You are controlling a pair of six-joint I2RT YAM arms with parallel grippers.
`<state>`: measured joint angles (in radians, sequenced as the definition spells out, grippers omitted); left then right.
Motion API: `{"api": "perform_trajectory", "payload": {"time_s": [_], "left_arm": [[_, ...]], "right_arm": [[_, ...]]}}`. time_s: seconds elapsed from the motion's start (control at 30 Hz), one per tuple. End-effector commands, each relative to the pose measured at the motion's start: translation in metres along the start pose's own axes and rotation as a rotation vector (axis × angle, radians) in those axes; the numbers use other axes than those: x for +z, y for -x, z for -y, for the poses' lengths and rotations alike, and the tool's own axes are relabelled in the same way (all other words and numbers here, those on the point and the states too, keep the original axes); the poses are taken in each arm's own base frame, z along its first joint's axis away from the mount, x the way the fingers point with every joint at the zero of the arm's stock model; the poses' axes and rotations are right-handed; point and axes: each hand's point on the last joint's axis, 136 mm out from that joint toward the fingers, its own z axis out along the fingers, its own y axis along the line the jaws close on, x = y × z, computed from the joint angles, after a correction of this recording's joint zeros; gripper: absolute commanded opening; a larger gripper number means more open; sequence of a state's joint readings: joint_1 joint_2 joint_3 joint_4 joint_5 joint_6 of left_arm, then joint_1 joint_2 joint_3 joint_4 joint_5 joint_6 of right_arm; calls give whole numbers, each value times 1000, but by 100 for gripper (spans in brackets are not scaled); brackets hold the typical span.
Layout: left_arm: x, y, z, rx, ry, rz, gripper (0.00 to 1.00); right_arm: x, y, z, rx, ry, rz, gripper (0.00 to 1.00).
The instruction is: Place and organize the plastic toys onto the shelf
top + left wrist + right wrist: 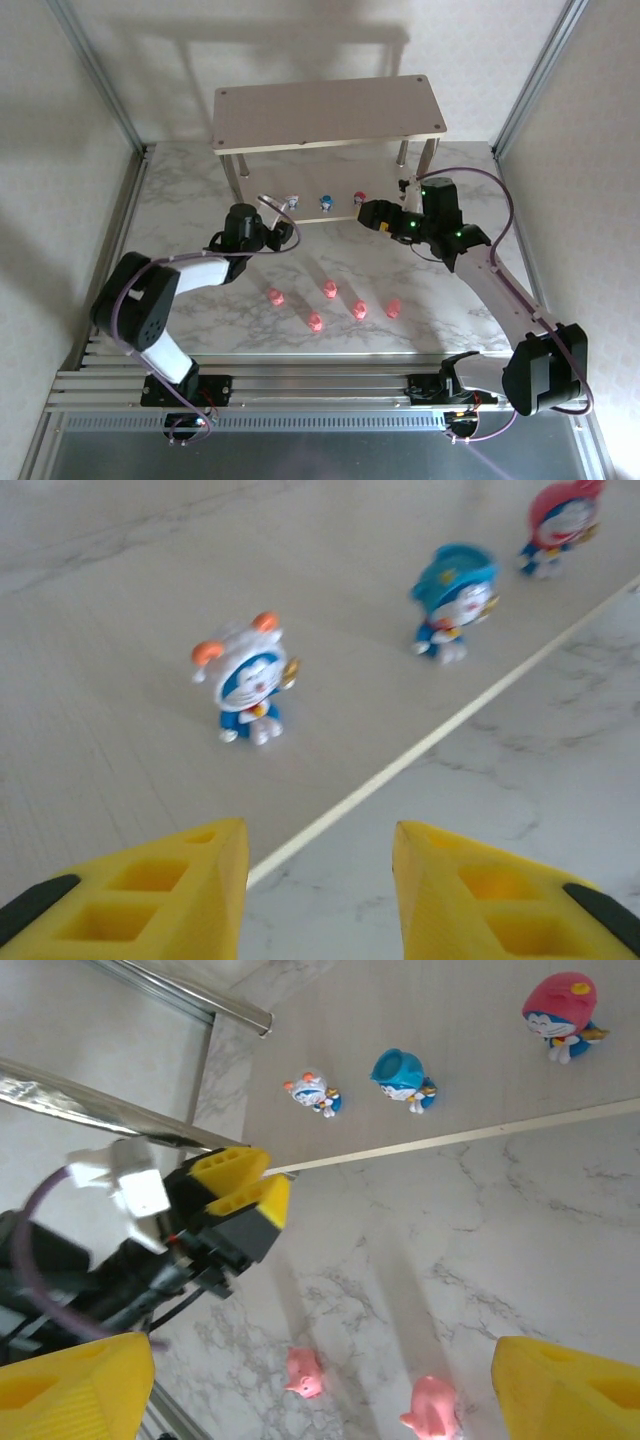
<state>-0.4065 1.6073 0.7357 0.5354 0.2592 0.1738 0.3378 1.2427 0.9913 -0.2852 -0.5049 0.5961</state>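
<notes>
Five pink toys (329, 290) lie on the table (170, 200) in front of the shelf (330, 112). At its lower board's front edge, the left gripper (320, 875) and right gripper (369, 213) hang open and empty. Behind them on that board stand the whitish-blue figurine (247, 683), blue figurine (452, 599) and red figurine (560, 522).

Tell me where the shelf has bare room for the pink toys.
The shelf's top board is wholly bare. On the lower board, free room lies left of the whitish figurine, right of the red figurine and behind the figurines.
</notes>
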Motion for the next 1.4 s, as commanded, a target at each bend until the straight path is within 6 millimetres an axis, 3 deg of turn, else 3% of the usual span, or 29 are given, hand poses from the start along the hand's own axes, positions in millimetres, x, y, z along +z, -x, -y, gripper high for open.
{"api": "perform_trajectory", "payload": {"time_s": [0.0,0.13,0.2,0.3,0.47,0.6,0.93,1.37], "left_arm": [[-27,34,8,-51,57,34,41],[-70,64,15,-197,101,74,38],[-91,69,12,-306,115,108,38],[-117,64,7,-399,148,122,38],[-139,56,3,-440,188,86,39],[-146,54,2,-434,203,63,39],[-141,47,6,-422,184,19,39],[-142,43,5,-414,192,16,41]], "right_arm": [[-13,-6,8,-24,-66,-14,87],[-28,-23,23,-35,-180,-66,80],[-39,-36,36,-37,-269,-104,74],[-55,-65,51,-62,-415,-183,68],[-80,-113,72,-125,-672,-313,58],[-97,-143,96,-114,-857,-352,53],[-70,-188,125,-40,-882,-379,51],[-39,-187,141,23,-850,-285,50]]}}
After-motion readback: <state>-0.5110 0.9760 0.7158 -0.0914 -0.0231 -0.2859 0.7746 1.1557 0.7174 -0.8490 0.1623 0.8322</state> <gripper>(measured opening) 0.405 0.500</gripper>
